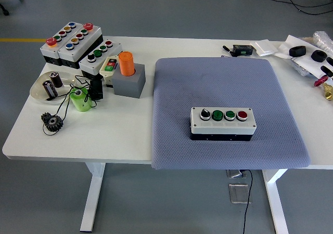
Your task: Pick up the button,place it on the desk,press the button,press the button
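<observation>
- The button box (222, 121) lies on the grey mat (223, 83), toward the mat's near edge and a little right of its middle; it has a white top with a black knob, two green buttons and one red button in a row;
- Only the fingertips of a robot hand are in view at the right edge, so I cannot tell the state of the fingers;
- At the counter's (119, 135) far left corner stand three more button boxes (73, 39); near them an orange cylinder (126, 63) sits upright in a grey block (130, 83);
- Toward the left edge: a white dish (39, 92), a green cylinder (80, 99), a black gear (52, 121);
- At the far right corner lie small tools and papers (307, 52).
</observation>
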{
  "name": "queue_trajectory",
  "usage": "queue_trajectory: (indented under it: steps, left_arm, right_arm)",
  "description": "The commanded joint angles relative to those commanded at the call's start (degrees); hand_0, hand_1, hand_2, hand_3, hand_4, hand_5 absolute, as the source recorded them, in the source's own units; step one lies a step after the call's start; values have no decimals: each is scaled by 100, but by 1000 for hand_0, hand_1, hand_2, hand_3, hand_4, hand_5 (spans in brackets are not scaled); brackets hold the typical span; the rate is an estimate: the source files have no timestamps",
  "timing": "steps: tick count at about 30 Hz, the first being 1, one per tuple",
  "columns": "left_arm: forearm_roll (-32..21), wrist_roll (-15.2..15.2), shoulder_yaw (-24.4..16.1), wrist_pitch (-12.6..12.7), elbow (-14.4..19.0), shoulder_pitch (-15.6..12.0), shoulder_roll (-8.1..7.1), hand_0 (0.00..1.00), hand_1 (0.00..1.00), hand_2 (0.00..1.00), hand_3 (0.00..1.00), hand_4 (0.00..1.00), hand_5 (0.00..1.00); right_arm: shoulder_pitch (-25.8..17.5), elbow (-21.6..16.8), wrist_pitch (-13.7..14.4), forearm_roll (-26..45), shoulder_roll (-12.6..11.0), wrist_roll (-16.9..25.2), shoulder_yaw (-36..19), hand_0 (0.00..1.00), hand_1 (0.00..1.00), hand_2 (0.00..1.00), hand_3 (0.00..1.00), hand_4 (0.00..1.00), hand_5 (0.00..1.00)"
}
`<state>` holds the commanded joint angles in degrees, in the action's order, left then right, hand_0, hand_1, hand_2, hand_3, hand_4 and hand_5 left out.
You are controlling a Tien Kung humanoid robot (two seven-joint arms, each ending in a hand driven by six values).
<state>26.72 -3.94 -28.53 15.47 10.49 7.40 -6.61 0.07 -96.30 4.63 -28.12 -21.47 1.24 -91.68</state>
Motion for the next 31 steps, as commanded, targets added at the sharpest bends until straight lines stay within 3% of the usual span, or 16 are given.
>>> queue_trajectory:
  steps: [12,19,31]
  left_arm:
    - [-291,58,268,-33,10,-87,48,649,704,707,524,322,998]
    - [-1086,303,673,37,7,-161,83,649,704,706,524,323,998]
    - [-1185,337,676,61,-18,-129,120,649,704,706,521,323,998]
  right_arm:
    - [0,0,-45,-156,4,-119,55,768,709,763,779,606,608]
    - [-8,1,-34,-161,-23,-170,169,766,705,758,775,605,607]
    - [22,15,-21,-205,13,-229,241,755,692,744,752,597,597]
